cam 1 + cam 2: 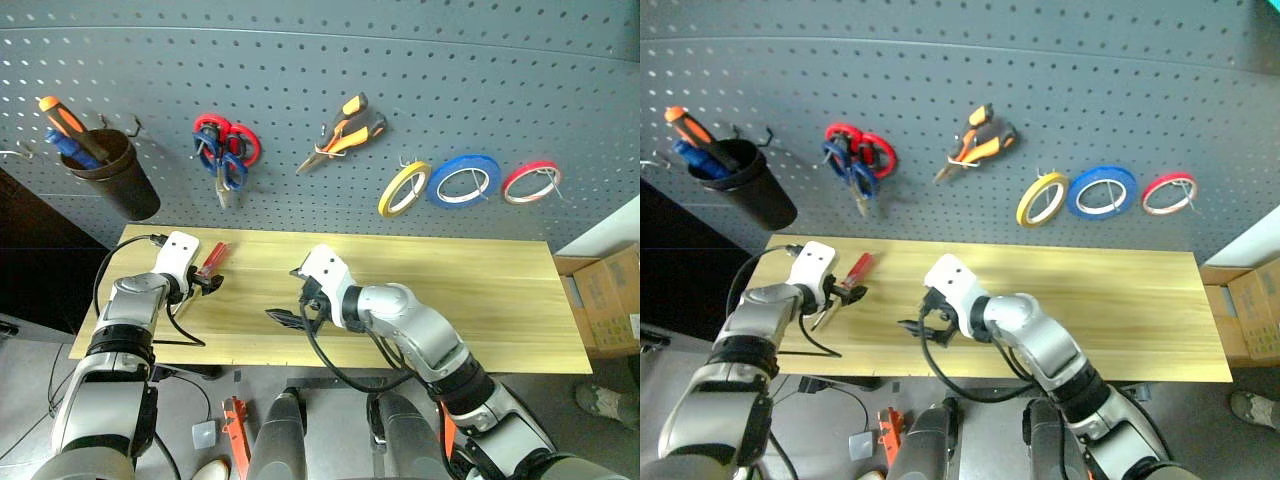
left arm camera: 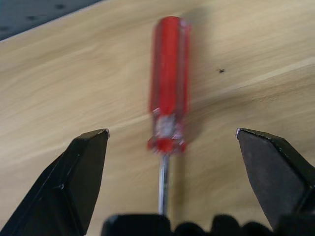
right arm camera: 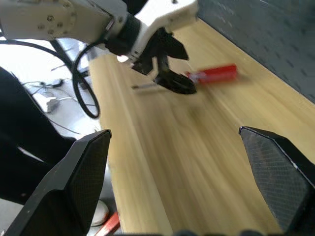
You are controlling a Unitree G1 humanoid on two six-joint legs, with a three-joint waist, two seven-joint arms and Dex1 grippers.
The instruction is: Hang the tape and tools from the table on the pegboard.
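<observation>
One red screwdriver lies on the table between the left gripper's spread jaws; closing off-centre could roll it away. Right gripper is spread, empty. Tape, scissors and pliers hang on the pegboard.

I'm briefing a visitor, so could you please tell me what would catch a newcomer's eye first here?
Probably the red screwdriver lying on the table, with the open left gripper poised over its shaft. Next, the pegboard behind: scissors, pliers and three tape rolls, yellow, blue and red, hang there.
</observation>
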